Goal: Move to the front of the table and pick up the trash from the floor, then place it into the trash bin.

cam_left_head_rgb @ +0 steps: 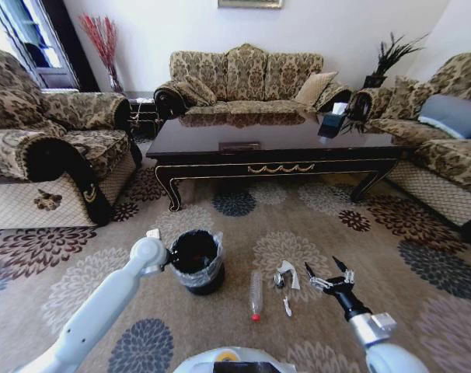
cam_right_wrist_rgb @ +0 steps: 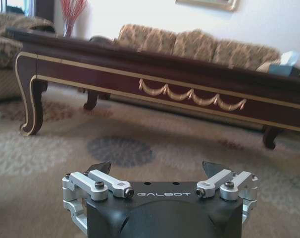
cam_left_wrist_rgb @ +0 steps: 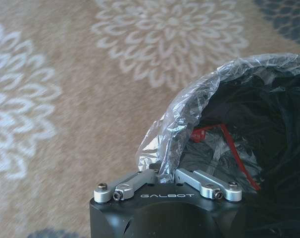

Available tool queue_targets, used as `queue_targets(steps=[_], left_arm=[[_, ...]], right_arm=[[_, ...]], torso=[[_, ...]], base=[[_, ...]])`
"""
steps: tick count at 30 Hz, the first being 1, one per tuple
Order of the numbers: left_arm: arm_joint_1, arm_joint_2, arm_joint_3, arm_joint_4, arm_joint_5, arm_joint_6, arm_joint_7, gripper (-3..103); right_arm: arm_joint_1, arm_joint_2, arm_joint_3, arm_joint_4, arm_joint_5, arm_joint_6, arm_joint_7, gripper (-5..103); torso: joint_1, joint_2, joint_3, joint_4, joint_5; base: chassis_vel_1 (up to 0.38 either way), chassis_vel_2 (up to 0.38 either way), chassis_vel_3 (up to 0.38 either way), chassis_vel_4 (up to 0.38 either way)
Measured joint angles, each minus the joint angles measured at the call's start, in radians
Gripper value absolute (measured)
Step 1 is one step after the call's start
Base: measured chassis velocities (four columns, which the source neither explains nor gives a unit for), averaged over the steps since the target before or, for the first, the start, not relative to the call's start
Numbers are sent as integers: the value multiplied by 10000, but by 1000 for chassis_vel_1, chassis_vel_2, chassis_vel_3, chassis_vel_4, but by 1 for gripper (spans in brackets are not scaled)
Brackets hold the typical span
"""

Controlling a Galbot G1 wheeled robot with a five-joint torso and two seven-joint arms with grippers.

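Carpet [cam_left_head_rgb: 313,225] — trash [cam_left_head_rgb: 285,273] just left of spread right hand [cam_left_head_rgb: 329,273]

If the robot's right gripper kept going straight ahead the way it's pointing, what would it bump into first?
Probably the table. The open right gripper points level over bare carpet at its front rail with the gold scroll ornament, and nothing shows in between, though depth is hard to judge.

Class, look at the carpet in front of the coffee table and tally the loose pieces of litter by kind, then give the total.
Clear plastic bottle with red cap: 1
Crumpled white wrapper: 1
Small white scrap: 1
Total: 3

All three lie on the carpet between the trash bin and the right gripper.
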Motion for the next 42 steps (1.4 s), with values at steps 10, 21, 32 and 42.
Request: queue_targets(steps=[10, 21, 32, 42], left_arm=[[1368, 322, -1271, -797, -26, -3, 96, 0], [2565, 627, -1988, -1818, -13, -8, 141, 0], [2517, 849, -1875, -2240, -177, -13, 151, 0], [2258, 1019, -1556, -2286, -320, -13, 157, 0]], right_arm=[[883, -2042, -1103, -1547, 567, -198, -574, 100], [2848, -4391, -2939, -3464, 559, 460, -2277, 100], [4796, -4981, -5232, -5400, 851, 450, -4241, 100], [7333, -4556, -7280, -6625, 1407, 212, -4987, 100]], torso=[[0, 0, 0, -3, 4], [0, 0, 0, -1, 0], [0, -1, 0, -8, 0], [1, -1, 0, -2, 0]], base=[[0, 0, 0, 0], [0, 0, 0, 0], [0, 0, 0, 0], [0, 0, 0, 0]])
